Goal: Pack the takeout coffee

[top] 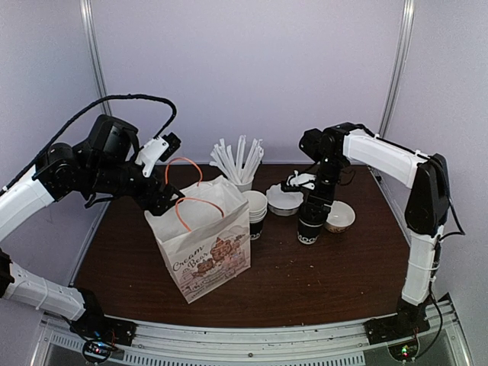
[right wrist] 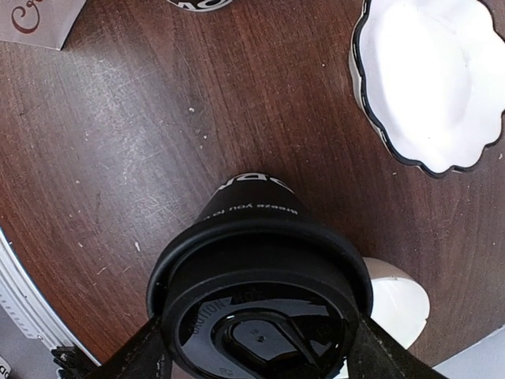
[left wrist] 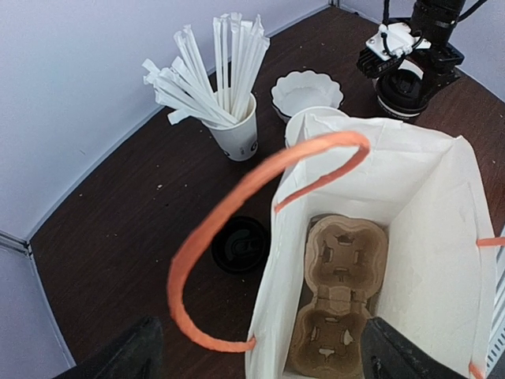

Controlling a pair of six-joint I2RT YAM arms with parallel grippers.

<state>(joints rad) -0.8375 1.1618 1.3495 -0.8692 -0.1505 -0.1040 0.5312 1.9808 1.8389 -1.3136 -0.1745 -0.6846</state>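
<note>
The fingers (right wrist: pixel 154 347) of the right gripper (top: pixel 311 206) stand one at each side of the black lid of the takeout coffee (right wrist: pixel 256 237), right against its rim; whether they already press on it I cannot tell. The cup stands upright on the brown table (top: pixel 320 282), in the far right part, and the right arm reaches over from the right edge with its wrist turned straight down above the cup. The left gripper (top: pixel 162 200) has its fingers (left wrist: pixel 126 351) wide apart and holds nothing; it hangs over the mouth of the white paper bag (top: pixel 206 244), and the left arm comes in bent from the left edge. The bag stands open near the middle of the table, with orange handles and a brown cardboard cup carrier (left wrist: pixel 339 300) at its bottom. Between bag and coffee are stacked white paper cups (top: pixel 255 207). Just behind the coffee lies a fluted white bowl (top: pixel 284 200), and just beside it on the right a cream bowl (top: pixel 341 216). A cup of wrapped straws (top: pixel 240 164) stands at the far edge, and a loose black lid (left wrist: pixel 241 245) lies beside the bag.
</note>
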